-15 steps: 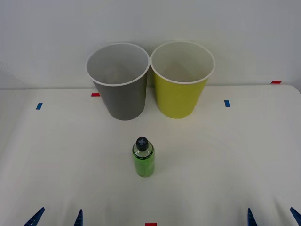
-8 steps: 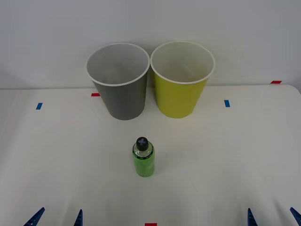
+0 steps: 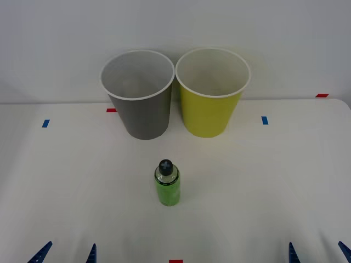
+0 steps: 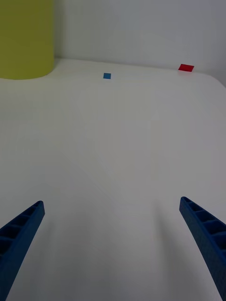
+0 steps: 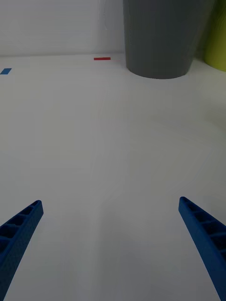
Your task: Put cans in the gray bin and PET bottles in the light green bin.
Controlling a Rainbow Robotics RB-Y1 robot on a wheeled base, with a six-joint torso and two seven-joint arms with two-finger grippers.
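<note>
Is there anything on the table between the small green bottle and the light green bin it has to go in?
Nothing visible does. The small clear plastic bottle with green contents and a black cap stands upright on bare white table, apart from the lime-green tapered bin behind it.

A plain white wall (image 3: pixel 175 27) stands behind a white desk (image 3: pixel 263 186) with a rounded far right corner. Small blue tape marks (image 3: pixel 265 120) and red tape marks (image 3: pixel 322 95) dot the desk's surface. Light is soft and even.
</note>
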